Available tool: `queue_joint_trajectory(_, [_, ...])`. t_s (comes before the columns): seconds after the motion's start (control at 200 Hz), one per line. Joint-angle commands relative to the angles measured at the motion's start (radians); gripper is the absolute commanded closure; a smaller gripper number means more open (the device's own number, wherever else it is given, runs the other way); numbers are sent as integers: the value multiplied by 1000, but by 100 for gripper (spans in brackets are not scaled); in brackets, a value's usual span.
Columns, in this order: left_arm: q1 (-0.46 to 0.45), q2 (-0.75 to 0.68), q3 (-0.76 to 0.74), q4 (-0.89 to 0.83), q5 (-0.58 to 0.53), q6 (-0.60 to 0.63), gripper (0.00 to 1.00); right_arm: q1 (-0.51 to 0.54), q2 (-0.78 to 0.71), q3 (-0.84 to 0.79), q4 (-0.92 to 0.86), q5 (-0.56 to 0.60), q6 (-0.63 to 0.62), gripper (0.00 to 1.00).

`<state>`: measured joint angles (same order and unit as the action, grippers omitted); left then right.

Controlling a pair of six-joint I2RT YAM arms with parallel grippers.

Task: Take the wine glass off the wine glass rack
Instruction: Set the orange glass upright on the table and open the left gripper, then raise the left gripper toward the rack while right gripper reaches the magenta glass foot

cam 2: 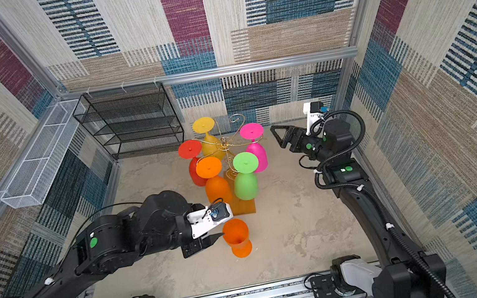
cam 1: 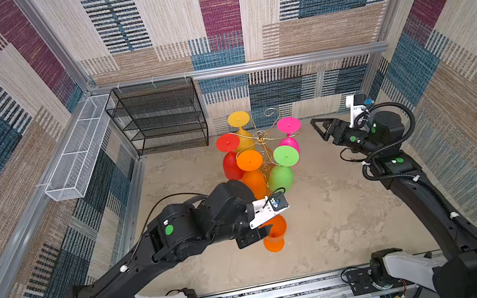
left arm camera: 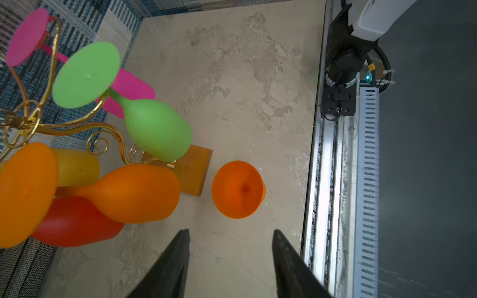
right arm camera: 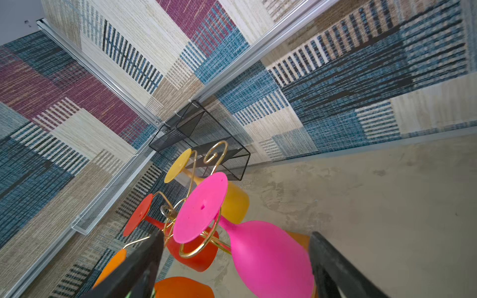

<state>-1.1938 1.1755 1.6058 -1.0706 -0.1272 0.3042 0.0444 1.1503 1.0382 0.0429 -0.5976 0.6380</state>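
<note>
Left gripper jaws apart, empty; orange wine glass upright on table just beyond the jaws, lower centre in both top views, near wine glass rack base. Rack mid-frame. Right gripper jaws spread wide, nothing held, right of rack, apart from hanging pink glass.

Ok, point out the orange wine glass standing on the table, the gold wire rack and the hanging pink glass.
Upright orange plastic wine glass [left arm camera: 238,189]: left wrist view, inside its bowl.
Gold wire wine glass rack [left arm camera: 195,172]: left wrist view, wooden base.
Hanging pink plastic wine glass [right arm camera: 268,255]: right wrist view, bowl.
</note>
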Motion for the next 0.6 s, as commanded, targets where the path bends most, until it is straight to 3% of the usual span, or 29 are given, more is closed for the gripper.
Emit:
queue_joint_trajectory(0.0, [2, -105, -79, 225, -119, -34, 42, 0, 32, 1, 146, -144, 100, 12])
queue_joint_trajectory(0.11, [2, -185, -152, 355, -240, -62, 37, 0, 51, 3, 186, -174, 128, 14])
queue_joint_trajectory(0.295, [3, -221, -210, 496, -482, -119, 18, 2, 98, 12, 227, -222, 162, 20])
queue_joint_trajectory(0.391, [5, -226, -233, 541, -572, -123, 17, 5, 133, 17, 245, -242, 176, 26])
queue_joint_trajectory(0.596, [16, -265, -276, 604, -555, -195, 17, 13, 149, 18, 295, -242, 201, 31])
